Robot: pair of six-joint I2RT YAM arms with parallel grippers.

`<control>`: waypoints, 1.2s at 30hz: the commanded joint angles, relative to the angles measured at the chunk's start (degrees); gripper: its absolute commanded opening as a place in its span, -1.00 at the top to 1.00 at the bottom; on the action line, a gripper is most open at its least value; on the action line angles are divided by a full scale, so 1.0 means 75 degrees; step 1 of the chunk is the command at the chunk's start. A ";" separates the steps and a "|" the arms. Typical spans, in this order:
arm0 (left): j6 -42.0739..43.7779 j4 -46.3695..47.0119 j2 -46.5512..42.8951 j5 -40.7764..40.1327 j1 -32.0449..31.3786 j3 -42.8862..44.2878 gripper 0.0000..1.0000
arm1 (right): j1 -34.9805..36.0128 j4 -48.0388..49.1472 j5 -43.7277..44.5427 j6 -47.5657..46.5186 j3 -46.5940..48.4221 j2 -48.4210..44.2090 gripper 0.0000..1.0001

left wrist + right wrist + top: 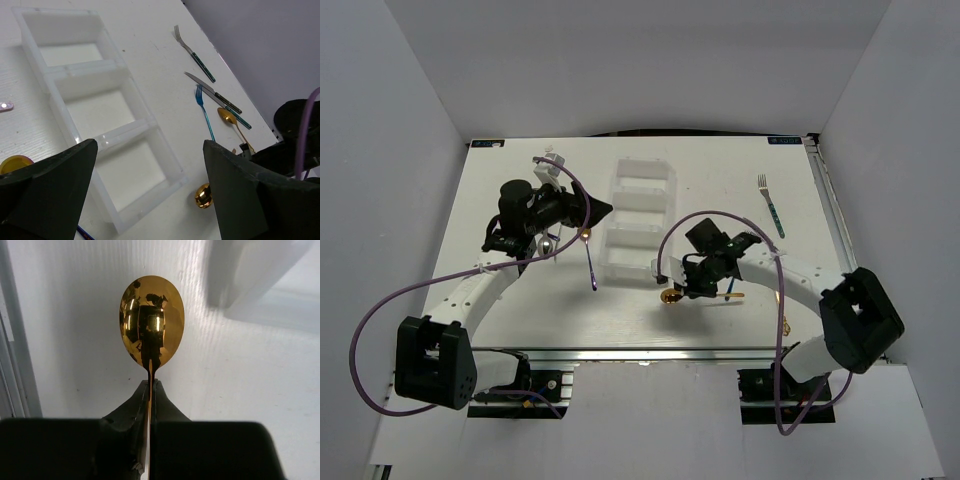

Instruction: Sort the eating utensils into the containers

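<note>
The right claw [151, 390] is clamped tight on the neck of a gold spoon [151, 320], with the bowl projecting beyond the fingertips over the white counter [720, 170]. Whether the bowl touches the counter cannot be determined. In the top view this spoon sits at 5 o'clock from the organiser tray [611, 245], just beside its near corner, with the handle pointing toward 3 o'clock. The left claw [598, 210] stands wide and holds nothing, at 9 o'clock from the tray and close to its long wall. The tray lies near the centre of the counter, its compartments in a row running from 12 to 6 o'clock. A teal-handled fork [771, 206] lies well apart at 2 o'clock from the tray. The left wrist view shows a knife [215, 93], a blue fork [205, 114] and a second gold spoon [234, 123] lying near one another beyond the tray. An iridescent blue-purple utensil [592, 268] lies at 8 o'clock, near the tray.
</note>
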 commanded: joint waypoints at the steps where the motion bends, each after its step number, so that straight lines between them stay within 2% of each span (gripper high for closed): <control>1: 0.0146 -0.0061 -0.0238 -0.0074 -0.0013 0.0275 -0.96 | 0.0024 -0.0555 -0.0567 -0.0454 0.0570 -0.0568 1.00; 8: 0.0321 -0.0190 -0.0508 -0.0577 -0.0002 0.0251 -0.96 | -0.0396 -0.0381 -0.0883 -0.0162 0.1928 -0.0616 1.00; 16: 0.0779 -0.0354 -0.1233 -0.2065 -0.0002 0.0076 -0.96 | -0.0538 0.0592 -0.1716 0.1418 0.4189 0.1105 1.00; 23: 0.0896 -0.0284 -0.1481 -0.2465 0.0022 -0.0030 -0.96 | -0.0515 0.1833 -0.2348 0.2907 0.5596 0.2569 1.00; 28: 0.0919 -0.0307 -0.1410 -0.2465 0.0045 -0.0018 -0.96 | -0.0351 0.2947 -0.2571 0.3752 0.5715 0.3017 1.00; 32: 0.0920 -0.0307 -0.1410 -0.2454 0.0057 -0.0007 -0.96 | -0.0269 0.3825 -0.2514 0.4337 0.5120 0.3099 1.00; 36: 0.0884 -0.0284 -0.1399 -0.2407 0.0092 -0.0007 -0.96 | -0.0187 0.4715 -0.1964 0.5122 0.4627 0.3134 1.00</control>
